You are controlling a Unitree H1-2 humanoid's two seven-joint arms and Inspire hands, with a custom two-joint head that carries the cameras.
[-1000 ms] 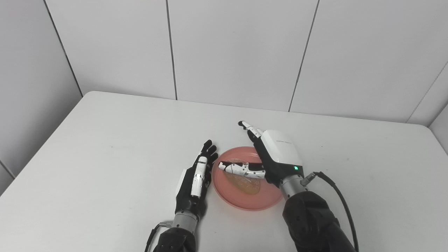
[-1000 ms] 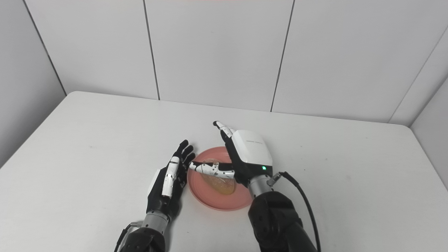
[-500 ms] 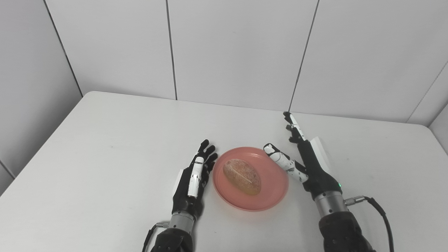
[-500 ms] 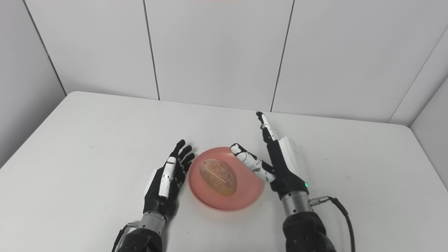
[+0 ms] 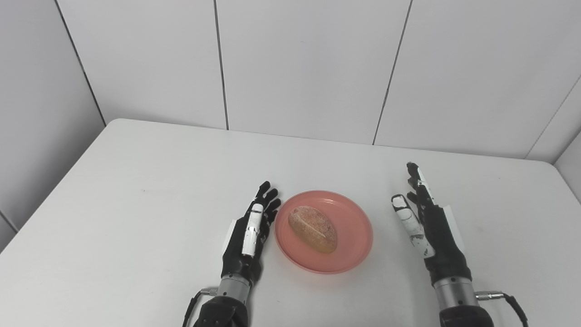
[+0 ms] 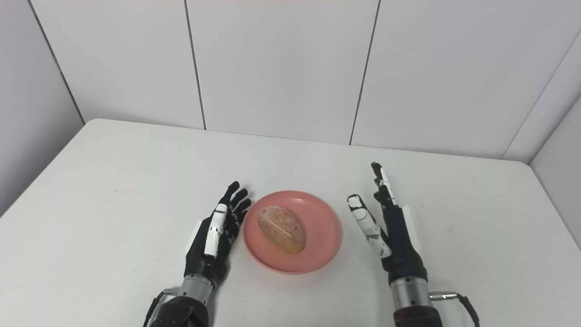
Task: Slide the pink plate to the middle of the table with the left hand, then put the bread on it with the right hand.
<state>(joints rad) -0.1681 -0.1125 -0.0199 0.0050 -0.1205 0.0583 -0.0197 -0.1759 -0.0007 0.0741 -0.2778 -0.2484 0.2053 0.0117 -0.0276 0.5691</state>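
White wall panels with thin dark seams close off the far side and both flanks of the room, and below them lies a plain white rectangular surface (image 5: 136,190) with rounded far corners. Near the middle of that surface, toward its near edge, sits a round pink plastic plate (image 5: 354,247) with a shallow raised rim. On the plate rests an oval, golden-brown bread roll (image 5: 313,229), its crust pale and floury along a central score line; it lies slightly toward the plate's 9 o'clock side, its long axis running from about 11 o'clock to 5 o'clock.

At the plate's 9 o'clock stands the left robot hand (image 5: 247,238), black with a white-backed thumb. It is set on edge with its fingers straight and spread a little, pointing to 12 o'clock, holding nothing; its fingertips come just beside the plate's rim, though I cannot tell whether they touch it.

At the plate's 3 o'clock, clear of the rim, is the right robot hand (image 5: 429,227), likewise on edge with fingers extended toward 12 o'clock and thumb apart, empty. A thin cable (image 5: 508,302) leaves its metal wrist toward 4 o'clock.
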